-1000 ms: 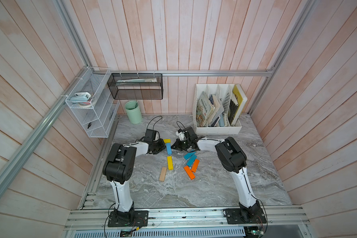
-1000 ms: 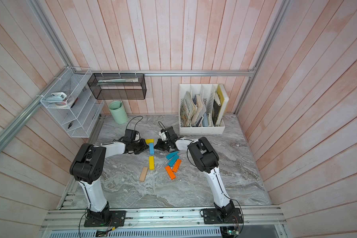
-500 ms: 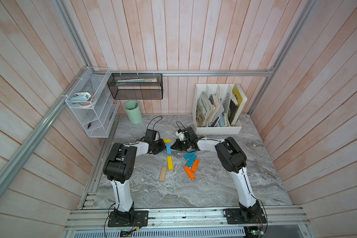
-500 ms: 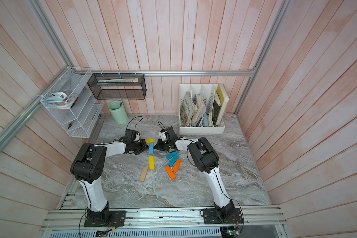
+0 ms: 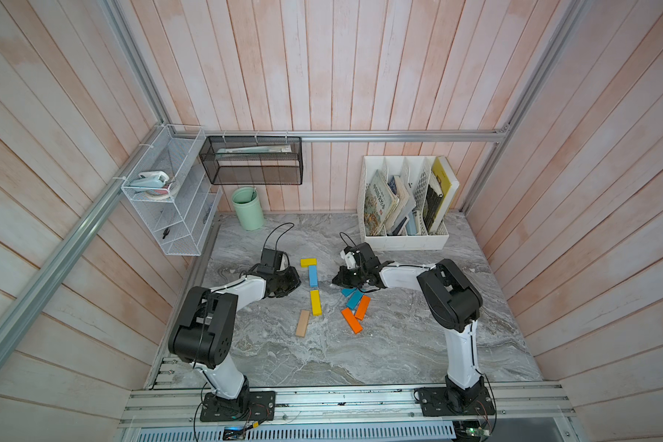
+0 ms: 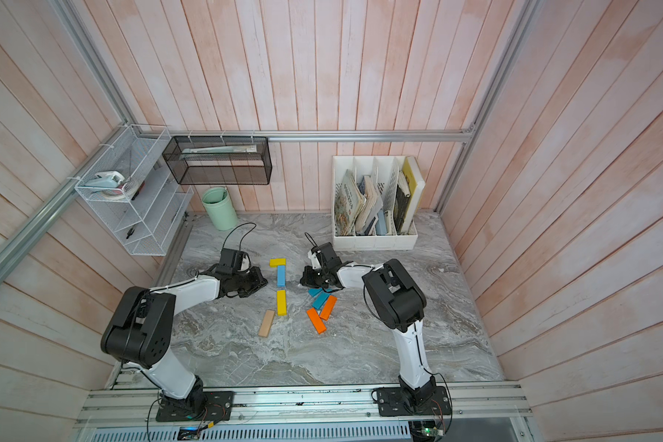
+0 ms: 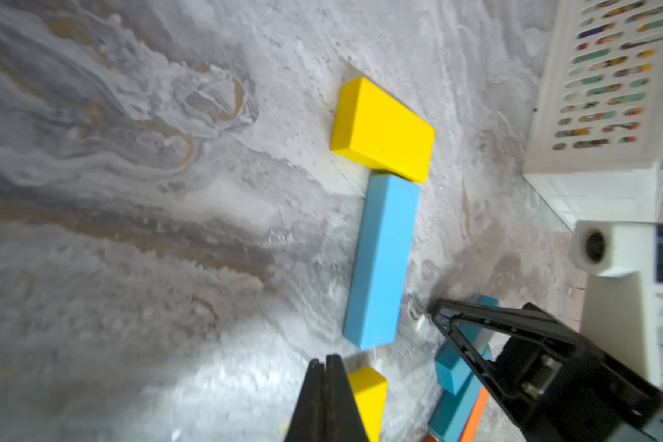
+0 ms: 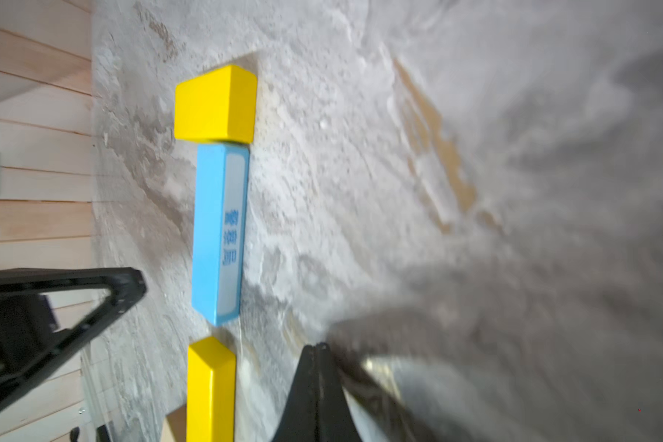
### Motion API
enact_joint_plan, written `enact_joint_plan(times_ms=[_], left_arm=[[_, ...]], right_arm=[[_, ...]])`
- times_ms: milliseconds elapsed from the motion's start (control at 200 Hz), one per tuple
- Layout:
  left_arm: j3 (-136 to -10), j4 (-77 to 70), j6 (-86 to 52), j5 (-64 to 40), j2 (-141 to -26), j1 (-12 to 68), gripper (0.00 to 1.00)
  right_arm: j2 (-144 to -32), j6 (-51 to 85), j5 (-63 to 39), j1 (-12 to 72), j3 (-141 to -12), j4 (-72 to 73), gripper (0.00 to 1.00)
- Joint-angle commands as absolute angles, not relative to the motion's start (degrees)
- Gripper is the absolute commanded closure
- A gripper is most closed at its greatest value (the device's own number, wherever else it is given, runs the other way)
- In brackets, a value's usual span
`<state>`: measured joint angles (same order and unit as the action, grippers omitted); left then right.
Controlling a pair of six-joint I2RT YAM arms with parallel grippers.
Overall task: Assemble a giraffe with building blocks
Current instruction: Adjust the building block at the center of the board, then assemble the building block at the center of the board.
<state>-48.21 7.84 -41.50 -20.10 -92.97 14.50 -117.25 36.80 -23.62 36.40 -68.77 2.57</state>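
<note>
A short yellow block lies crosswise on the marble, with a light blue block butted against it. A long yellow block follows in the same line after a small gap. A tan block lies slanted beside that yellow block's near end. Two teal blocks and two orange blocks sit in a loose cluster to the right. My left gripper is shut and empty just left of the blue block. My right gripper is shut and empty just right of it.
A white file rack with books stands at the back right. A green cup is at the back left, under a black mesh basket. A white wire shelf hangs on the left wall.
</note>
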Motion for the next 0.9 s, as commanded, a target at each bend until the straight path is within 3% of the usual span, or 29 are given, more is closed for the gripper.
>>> enact_joint_plan(times_ms=[0, 185, 390, 895], left_arm=[[-44.1, 10.6, -40.6, -18.8, -86.9, 17.0, 1.00], [-37.2, 11.1, -42.6, -17.6, -79.6, 20.3, 1.00], [-33.4, 9.6, -42.9, -16.5, -79.2, 20.5, 1.00], [-35.4, 4.2, -42.4, -18.5, -88.1, 21.1, 1.00]], right_arm=[[-113.3, 34.5, -20.3, 39.7, -64.3, 0.0, 1.00], [-111.2, 37.0, -21.4, 44.4, -57.9, 4.3, 1.00], [-111.4, 39.0, -21.2, 46.3, -56.5, 6.8, 1.00], [-114.5, 39.0, -22.1, 47.2, -61.0, 6.0, 1.00]])
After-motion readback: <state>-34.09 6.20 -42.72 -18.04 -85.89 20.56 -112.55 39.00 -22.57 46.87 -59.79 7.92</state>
